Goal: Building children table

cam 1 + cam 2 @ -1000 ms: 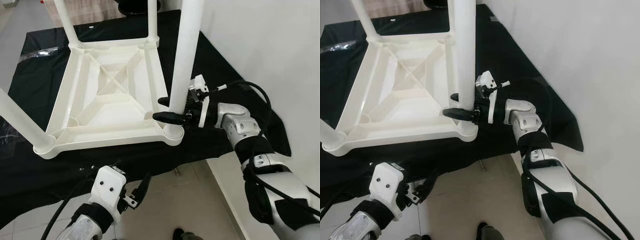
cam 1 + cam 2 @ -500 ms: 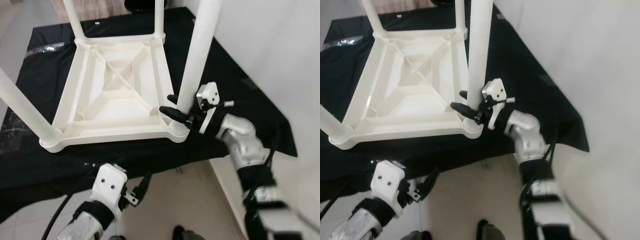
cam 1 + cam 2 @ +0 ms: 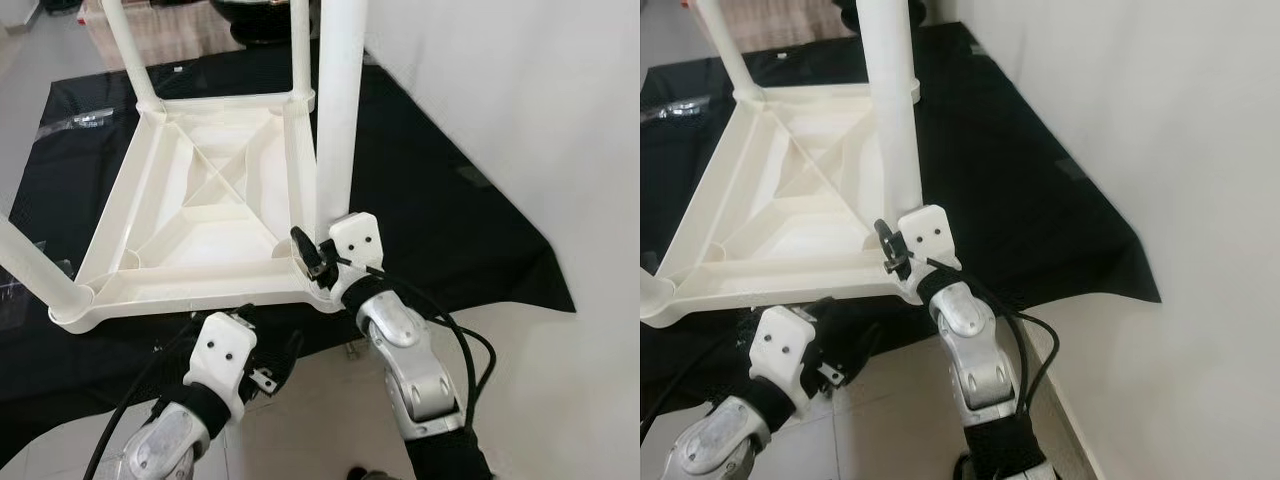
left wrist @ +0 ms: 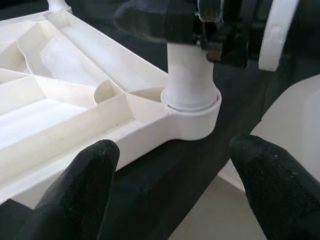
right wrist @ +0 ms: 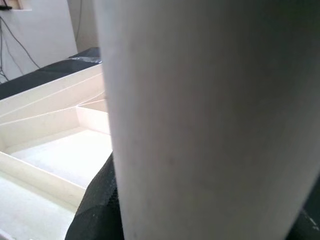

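Left eye view: the white table top lies upside down on a black cloth, its ribbed underside up so that the legs can be stood in the corner sockets. The right gripper is at the corner nearest the robot, on the right, its black fingers clasped around the foot of the leg just above the socket. That low hold probably serves to steady or turn the leg where it seats, and from the left wrist view the leg looks fully down in its collar. The other legs stand at the far corners and the near left one. The left gripper hangs just above the near edge of the cloth, fingers spread apart and empty, aimed at the same corner, seemingly ready to brace the top if it shifts.
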